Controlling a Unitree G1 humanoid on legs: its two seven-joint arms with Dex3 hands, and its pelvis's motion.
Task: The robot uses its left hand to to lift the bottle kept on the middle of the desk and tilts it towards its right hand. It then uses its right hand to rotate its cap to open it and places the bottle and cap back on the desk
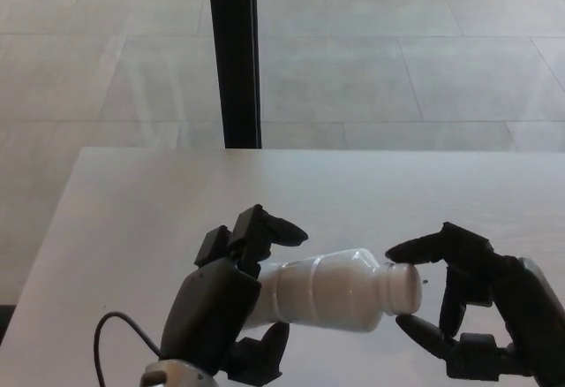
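A: The bottle (322, 292)?
B: White all over, cap (404, 284) included.
A: Both hands?
B: Black, the left hand (231, 303) and the right hand (468, 307) alike.
A: The table (141, 219)?
B: Pale off-white. Grey floor tiles (397, 51), black post (234, 51).

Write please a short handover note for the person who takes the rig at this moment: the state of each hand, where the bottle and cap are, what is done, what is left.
Left hand: shut on the white bottle, held above the desk and tilted toward the right hand.
Right hand: fingers apart around the cap, one finger above and one below; firm contact cannot be confirmed.
Done: bottle lifted and tilted.
Left: grip the cap, rotate it off, then set the bottle and cap back on the desk. The cap is on the bottle.
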